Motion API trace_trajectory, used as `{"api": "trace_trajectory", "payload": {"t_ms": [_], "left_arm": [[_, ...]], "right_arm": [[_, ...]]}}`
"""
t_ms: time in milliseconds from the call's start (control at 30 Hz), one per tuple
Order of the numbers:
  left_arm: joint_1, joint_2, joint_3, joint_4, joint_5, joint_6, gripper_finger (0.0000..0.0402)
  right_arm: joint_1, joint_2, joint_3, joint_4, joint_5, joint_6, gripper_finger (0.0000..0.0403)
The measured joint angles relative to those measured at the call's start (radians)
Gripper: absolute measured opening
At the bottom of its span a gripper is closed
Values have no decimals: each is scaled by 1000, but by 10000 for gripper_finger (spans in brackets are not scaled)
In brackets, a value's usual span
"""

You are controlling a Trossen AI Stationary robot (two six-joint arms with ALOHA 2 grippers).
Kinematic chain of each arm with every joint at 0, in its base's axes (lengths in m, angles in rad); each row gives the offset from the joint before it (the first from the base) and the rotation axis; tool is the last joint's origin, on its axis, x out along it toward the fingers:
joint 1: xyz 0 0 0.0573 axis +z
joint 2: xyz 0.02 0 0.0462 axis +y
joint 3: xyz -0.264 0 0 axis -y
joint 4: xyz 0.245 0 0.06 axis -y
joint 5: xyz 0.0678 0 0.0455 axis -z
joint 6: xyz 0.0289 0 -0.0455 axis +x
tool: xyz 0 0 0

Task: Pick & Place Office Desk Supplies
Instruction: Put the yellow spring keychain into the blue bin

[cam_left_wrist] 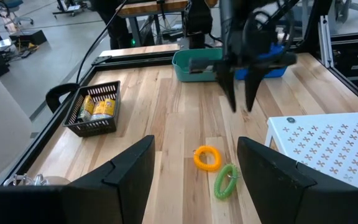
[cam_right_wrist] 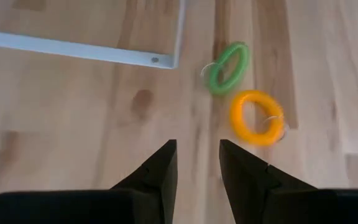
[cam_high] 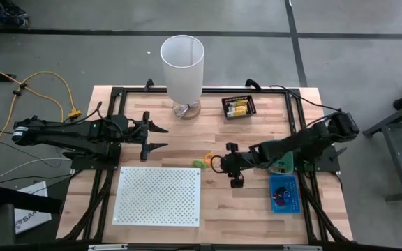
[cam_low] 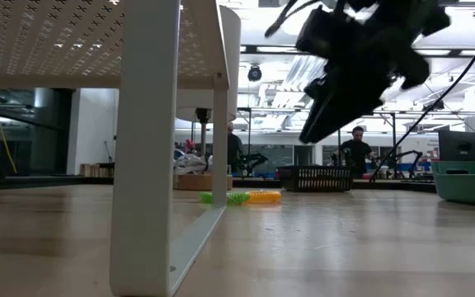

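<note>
Two loose coil rings lie side by side on the bare wooden table (cam_high: 257, 132), just off the corner of the white perforated board (cam_high: 159, 195): an orange ring (cam_right_wrist: 255, 117) and a green ring (cam_right_wrist: 227, 67), close together but apparently not touching. The right gripper (cam_right_wrist: 196, 163) hangs above the table near them, fingers parted by a narrow gap and holding nothing (the gap looks narrower than either ring). The left gripper (cam_left_wrist: 194, 163) waits well apart on the other side of the table, fingers spread wide and empty. Likely faults: a descent with so narrow a gap could push the orange ring flat or flick it away rather than straddle its rim; a sideways nudge could drive it into the green ring or under the board's edge. Other supplies already sit in the black basket (cam_high: 239, 107) and blue tray (cam_high: 283, 193). The yellow packets in the basket carry print too small to read.
</note>
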Motion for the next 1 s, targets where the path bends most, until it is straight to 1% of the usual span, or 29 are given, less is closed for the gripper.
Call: {"api": "trace_trajectory", "payload": {"t_ms": [133,233,467,633,1000], "left_arm": [[0,0,0,0,0,0,221],[0,0,0,0,0,0,221],[0,0,0,0,0,0,221],[0,0,0,0,0,0,221],[0,0,0,0,0,0,221]], "right_arm": [[-52,45,-1,95,-15,-90,107],[-99,80,-1,161,-63,-129,107],[-191,180,-1,265,-187,-153,107],[-225,237,-1,330,-262,-151,107],[-227,242,-1,326,-265,-149,107]]}}
